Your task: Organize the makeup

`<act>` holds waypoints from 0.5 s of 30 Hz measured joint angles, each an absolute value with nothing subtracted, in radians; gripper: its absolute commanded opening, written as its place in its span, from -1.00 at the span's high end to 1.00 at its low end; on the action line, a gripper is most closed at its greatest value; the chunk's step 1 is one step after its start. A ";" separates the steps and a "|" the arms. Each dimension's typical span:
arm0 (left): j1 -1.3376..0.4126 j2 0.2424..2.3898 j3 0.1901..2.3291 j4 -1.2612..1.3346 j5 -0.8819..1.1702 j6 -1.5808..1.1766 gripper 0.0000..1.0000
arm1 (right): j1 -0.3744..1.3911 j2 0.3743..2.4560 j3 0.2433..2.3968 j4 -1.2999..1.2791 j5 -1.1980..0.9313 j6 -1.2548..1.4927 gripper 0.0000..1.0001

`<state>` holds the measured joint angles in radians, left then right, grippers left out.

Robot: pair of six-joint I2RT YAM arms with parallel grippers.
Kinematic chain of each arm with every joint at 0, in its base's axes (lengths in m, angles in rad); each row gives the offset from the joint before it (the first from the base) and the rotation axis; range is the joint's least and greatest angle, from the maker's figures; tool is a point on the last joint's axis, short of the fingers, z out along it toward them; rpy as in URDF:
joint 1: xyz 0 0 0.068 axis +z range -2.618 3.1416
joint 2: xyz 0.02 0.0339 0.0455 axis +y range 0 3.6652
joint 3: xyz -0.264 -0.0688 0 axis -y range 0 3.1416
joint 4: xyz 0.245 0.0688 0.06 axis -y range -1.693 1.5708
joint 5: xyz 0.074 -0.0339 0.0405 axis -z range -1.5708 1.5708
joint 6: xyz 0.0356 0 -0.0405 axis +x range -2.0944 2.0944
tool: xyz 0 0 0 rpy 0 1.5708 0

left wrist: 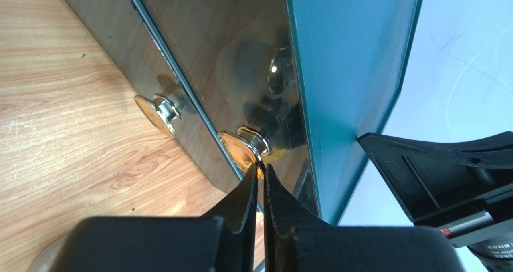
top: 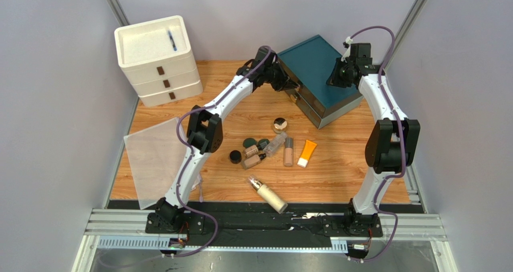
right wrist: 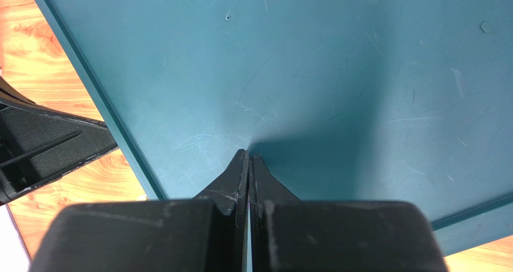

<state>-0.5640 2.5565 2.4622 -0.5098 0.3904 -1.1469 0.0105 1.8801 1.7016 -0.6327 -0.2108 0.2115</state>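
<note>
Both tools are pinched nearly shut, the left tool (left wrist: 261, 170) seemingly nipping only the rim of the gold knob (left wrist: 238, 150) on the teal box (top: 313, 58), the right tool (right wrist: 248, 158) resting on its top, so a pull may slip off, leaving the makeup (top: 288, 152) scattered on the counter (top: 343, 171).

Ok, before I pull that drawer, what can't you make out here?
Left wrist: whether the left gripper truly pinches the gold knob; its fingertips cover the contact.
Top: the teal box drawer fronts, partly hidden behind the left arm.
Any view: drawer contents; drawers shut.
Top: makeup labels, too small.
</note>
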 measured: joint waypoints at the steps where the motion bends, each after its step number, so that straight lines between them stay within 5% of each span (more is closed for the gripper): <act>1: -0.562 2.554 2.462 -0.520 0.395 -1.140 0.92 | 0.010 1.880 1.702 -0.633 -0.211 0.211 1.00; 9: -0.526 2.538 2.314 -0.669 0.351 -1.054 0.75 | 0.010 1.883 1.702 -0.631 -0.215 0.209 1.00; 15: -0.503 2.543 2.278 -0.660 0.345 -1.023 -0.14 | 0.011 1.886 1.702 -0.624 -0.222 0.208 1.00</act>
